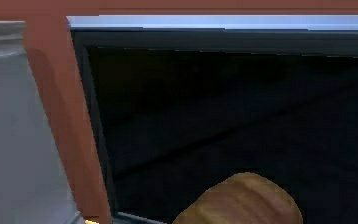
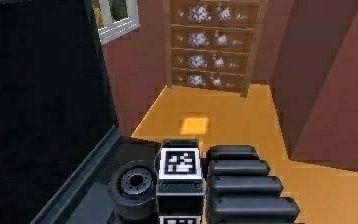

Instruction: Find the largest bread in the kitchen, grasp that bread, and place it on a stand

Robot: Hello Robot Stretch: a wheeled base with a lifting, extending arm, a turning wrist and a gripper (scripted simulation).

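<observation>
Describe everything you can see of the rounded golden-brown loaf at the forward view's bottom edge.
The rounded golden-brown loaf looks like crusty bread, with a domed top, darker brown streaks and a paler tan patch low on its left. Its lower part is cut off by the picture's bottom edge. Behind it stands a black grey-framed panel; what it rests on or touches cannot be told.

The arm (image 2: 242, 185) rises from the arm side view's bottom edge. The end effector (image 2: 135, 187) sits right of its marker square (image 2: 179, 164). Whether it holds anything cannot be told.
</observation>
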